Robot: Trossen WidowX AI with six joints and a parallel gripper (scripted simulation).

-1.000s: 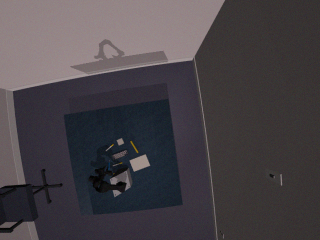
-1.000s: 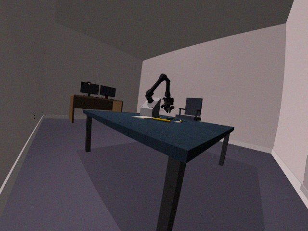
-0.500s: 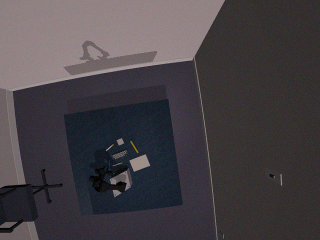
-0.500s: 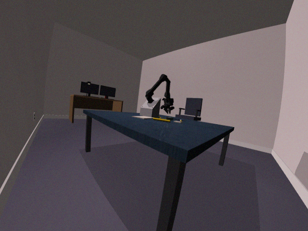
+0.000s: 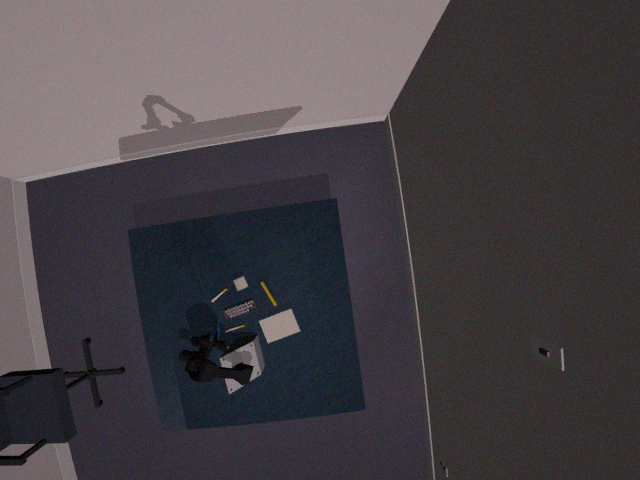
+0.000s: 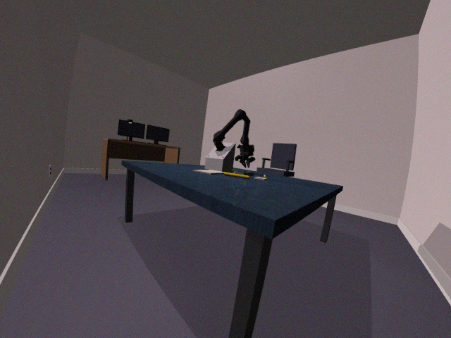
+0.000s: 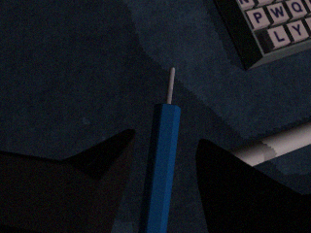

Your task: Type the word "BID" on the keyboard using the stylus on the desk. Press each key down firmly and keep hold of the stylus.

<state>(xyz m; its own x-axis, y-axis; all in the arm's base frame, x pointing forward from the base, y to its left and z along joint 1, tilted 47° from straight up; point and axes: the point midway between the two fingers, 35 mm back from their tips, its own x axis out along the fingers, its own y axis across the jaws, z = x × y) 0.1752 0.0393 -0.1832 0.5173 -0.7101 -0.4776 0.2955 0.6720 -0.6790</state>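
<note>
Our gripper [image 5: 219, 341] [image 6: 246, 165] [image 7: 166, 143] stands partly open, holding nothing, its fingers astride the blue stylus [image 5: 218, 330] [image 7: 164, 160], nearer the chair-side edge of the bench [image 5: 310, 232] [image 6: 175, 183] than the keyboard [image 5: 239, 308] [image 6: 248, 173] [image 7: 279, 37]. We judge gripping and all three presses remain.

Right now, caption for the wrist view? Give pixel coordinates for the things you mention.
Open pincer [image 7: 166, 143] over the blue stylus [image 7: 162, 165], keyboard [image 7: 279, 55] corner at upper right, white rod [image 7: 282, 146] at right.

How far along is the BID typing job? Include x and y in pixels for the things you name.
Done: the tool [image 5: 221, 345] [image 6: 246, 165] [image 7: 166, 143] is open over the blue stylus [image 5: 218, 330] [image 7: 164, 160], its fingers either side. In hand: lining up the grasp, apparently. Left: grip and lift the stylus, then press B, I, D on the keyboard [image 5: 239, 308] [image 7: 287, 24], off beyond the stylus tip.
</note>
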